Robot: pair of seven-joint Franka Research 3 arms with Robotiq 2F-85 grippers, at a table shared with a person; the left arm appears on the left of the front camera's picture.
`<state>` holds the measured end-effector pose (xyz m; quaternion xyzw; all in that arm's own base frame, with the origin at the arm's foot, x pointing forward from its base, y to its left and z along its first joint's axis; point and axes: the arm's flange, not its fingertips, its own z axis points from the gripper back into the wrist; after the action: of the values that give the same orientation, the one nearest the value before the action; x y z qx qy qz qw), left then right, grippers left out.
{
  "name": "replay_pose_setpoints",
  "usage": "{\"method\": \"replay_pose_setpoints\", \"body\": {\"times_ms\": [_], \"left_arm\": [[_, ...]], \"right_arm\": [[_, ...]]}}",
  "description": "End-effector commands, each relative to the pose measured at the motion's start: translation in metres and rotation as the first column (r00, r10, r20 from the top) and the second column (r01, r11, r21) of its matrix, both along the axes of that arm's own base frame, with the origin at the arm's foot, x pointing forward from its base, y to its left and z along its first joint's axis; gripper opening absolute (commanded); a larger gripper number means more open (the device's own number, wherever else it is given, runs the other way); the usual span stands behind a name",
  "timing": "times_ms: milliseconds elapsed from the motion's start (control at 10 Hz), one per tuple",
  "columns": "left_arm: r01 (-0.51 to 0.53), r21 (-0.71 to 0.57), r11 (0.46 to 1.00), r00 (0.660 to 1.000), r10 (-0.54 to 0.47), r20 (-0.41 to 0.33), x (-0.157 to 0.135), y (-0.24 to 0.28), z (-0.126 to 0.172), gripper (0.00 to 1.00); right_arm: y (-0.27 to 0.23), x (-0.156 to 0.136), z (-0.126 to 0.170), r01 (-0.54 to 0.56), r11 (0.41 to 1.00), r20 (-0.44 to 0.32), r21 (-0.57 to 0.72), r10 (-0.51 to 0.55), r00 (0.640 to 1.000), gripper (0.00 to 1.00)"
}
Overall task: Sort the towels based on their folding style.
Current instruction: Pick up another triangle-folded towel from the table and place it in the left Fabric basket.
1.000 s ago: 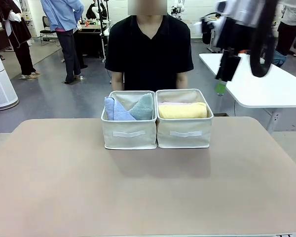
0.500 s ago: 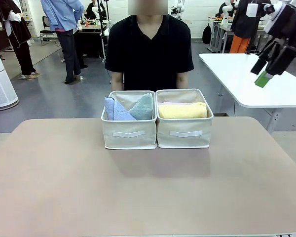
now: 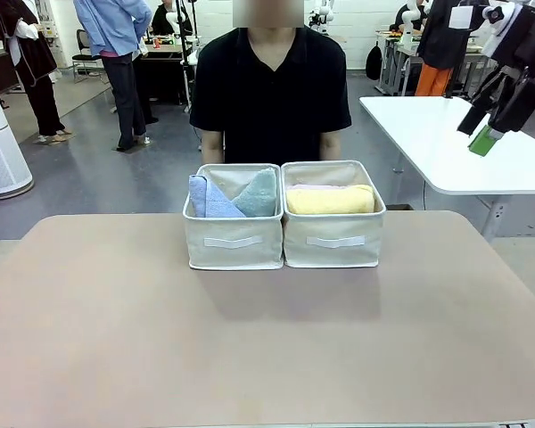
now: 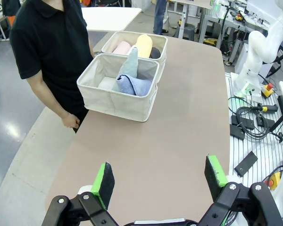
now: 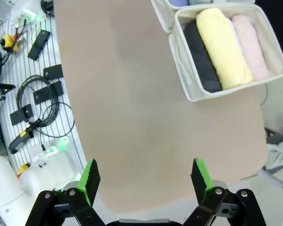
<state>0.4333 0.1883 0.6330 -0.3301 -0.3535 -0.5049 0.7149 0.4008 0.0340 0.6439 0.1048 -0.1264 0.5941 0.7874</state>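
Hands both wide open, nothing held. Right hand (image 5: 144, 181) hung high over the table (image 5: 132, 117), green pads (image 5: 90, 176) spread apart; ahead of it and off to one side sat the bin of rolls (image 5: 226, 92), with dark grey roll (image 5: 201, 59), yellow roll (image 5: 222, 47) and pink roll (image 5: 251, 44) lying side by side, touching. In the front view the right hand (image 3: 495, 111) was up at the far right, well apart from both bins. Left hand (image 4: 161, 181) also hovered above the table, pads wide; well ahead of it stood the bin of pointed folds (image 4: 118, 92), holding lavender-blue fold (image 4: 134, 86) and teal-grey fold (image 4: 130, 63), touching each other. Second bin sat just beyond, touching the first. Person (image 4: 52, 47) in a black shirt stood beside the bins at the table edge, hand (image 4: 70, 121) down by the side.
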Motion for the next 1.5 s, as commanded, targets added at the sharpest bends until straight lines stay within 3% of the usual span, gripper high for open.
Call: {"method": "replay_pose_setpoints", "body": {"times_ms": [0,300,400,500,800,1000,1100,1400], "left_arm": [[0.003,-0.005,1.000,1.000,-0.003,0.003,-0.003,-0.001,0.001,1.00],[0.003,-0.005,1.000,1.000,-0.003,0.003,-0.003,-0.001,0.001,1.00],[0.003,-0.005,1.000,1.000,-0.003,0.003,-0.003,-0.001,0.001,1.00],[0.003,-0.005,1.000,1.000,-0.003,0.003,-0.003,-0.001,0.001,1.00],[0.003,-0.005,1.000,1.000,-0.003,0.003,-0.003,-0.001,0.001,1.00],[0.003,-0.005,1.000,1.000,-0.003,0.003,-0.003,-0.001,0.001,1.00],[0.003,-0.005,1.000,1.000,-0.003,0.003,-0.003,-0.001,0.001,1.00],[0.003,-0.005,1.000,1.000,-0.003,0.003,-0.003,-0.001,0.001,1.00]], "right_arm": [[0.001,-0.003,-0.006,0.014,1.000,0.014,0.004,-0.014,1.000,1.00],[0.000,-0.001,0.001,0.001,1.000,0.003,0.000,-0.001,1.000,1.00],[-0.035,-0.001,0.005,-0.087,0.966,-0.049,0.243,0.101,0.994,1.00],[-0.069,-0.005,0.005,-0.168,0.913,0.008,0.372,0.178,0.984,1.00],[-0.164,-0.026,0.000,-0.183,0.729,0.108,0.660,0.149,0.983,1.00],[-0.212,-0.036,-0.018,-0.118,0.695,0.103,0.709,0.064,0.993,1.00],[-0.226,-0.039,-0.028,-0.129,0.703,0.107,0.699,0.075,0.991,1.00],[-0.239,-0.048,-0.029,-0.195,0.725,0.212,0.660,0.070,0.975,1.00]]}}
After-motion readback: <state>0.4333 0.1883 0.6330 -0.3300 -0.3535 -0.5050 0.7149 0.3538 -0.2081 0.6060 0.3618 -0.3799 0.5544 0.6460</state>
